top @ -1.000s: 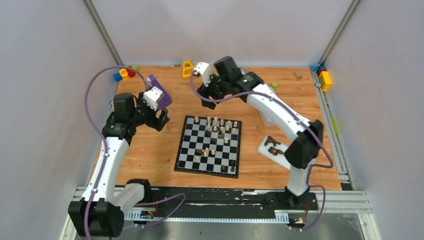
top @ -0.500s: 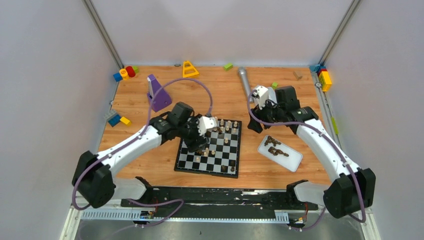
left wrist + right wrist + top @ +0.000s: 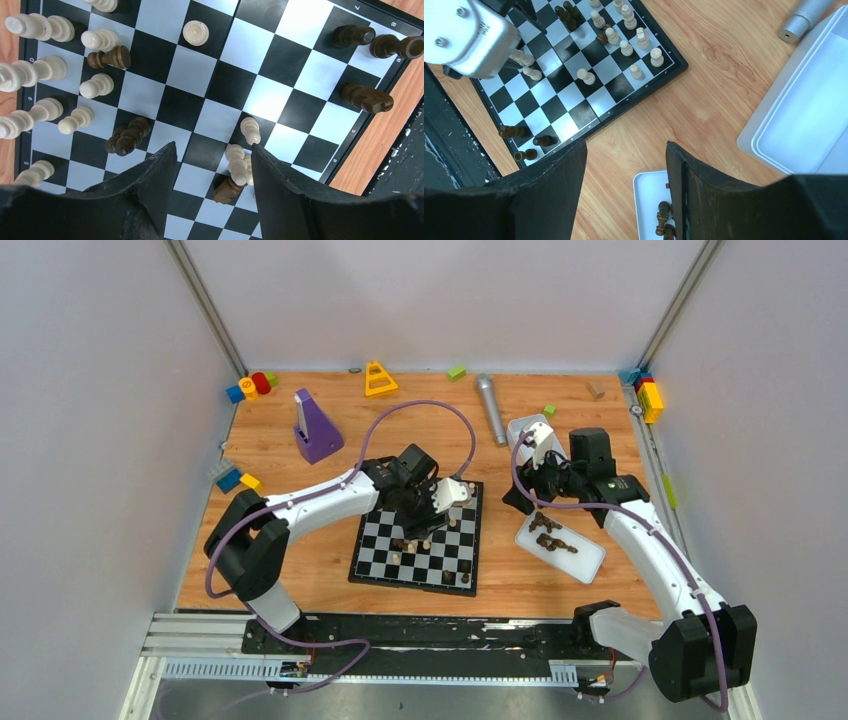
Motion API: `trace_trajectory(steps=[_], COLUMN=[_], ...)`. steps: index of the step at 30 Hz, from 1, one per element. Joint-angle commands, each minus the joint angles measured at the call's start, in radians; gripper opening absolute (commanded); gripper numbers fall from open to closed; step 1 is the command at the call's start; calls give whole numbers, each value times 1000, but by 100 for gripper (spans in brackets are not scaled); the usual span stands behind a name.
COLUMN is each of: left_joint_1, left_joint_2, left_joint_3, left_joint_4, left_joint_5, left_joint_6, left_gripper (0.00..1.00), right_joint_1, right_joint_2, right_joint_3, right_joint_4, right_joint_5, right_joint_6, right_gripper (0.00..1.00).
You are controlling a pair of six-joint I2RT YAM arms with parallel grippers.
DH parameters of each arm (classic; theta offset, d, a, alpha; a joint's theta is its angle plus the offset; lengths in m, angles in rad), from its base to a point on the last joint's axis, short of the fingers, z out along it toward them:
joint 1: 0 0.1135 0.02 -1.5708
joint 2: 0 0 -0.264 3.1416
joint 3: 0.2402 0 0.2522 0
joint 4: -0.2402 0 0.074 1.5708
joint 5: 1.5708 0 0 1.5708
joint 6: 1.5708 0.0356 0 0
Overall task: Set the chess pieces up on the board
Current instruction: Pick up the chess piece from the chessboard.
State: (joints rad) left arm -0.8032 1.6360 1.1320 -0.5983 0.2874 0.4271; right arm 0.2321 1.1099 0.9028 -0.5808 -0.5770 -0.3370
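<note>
Chess pieces stood scattered on the board, which lay flat in the middle of the table. Cream ones crowded 1 edge with a few dark ones among them, and 3 dark ones sat near the opposite corner. The left claw hung over the board with its fingers apart, gripping nothing; a small cluster of cream pieces stood just inside 1 finger. The right claw, also spread and empty, hovered above bare wood between the board and a white tray holding more dark pieces.
</note>
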Motion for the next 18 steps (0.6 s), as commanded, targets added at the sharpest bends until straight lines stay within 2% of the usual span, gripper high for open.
trace_trajectory(steps=[1, 8, 18], left_joint_1=[-19, -24, -23], left_joint_2=[18, 9, 34], left_joint_3=[42, 23, 14], left_joint_4=[-45, -70, -69], left_joint_5=[-37, -47, -60], left_joint_6=[-19, -27, -28], left_gripper=[64, 64, 53], right_joint_1=[-5, -7, -7], right_joint_2=[-12, -14, -11], right_joint_3=[-6, -17, -23], right_joint_4=[54, 56, 56], right_joint_5=[-47, -49, -50], right_joint_6=[-3, -6, -6], right_gripper=[60, 59, 59])
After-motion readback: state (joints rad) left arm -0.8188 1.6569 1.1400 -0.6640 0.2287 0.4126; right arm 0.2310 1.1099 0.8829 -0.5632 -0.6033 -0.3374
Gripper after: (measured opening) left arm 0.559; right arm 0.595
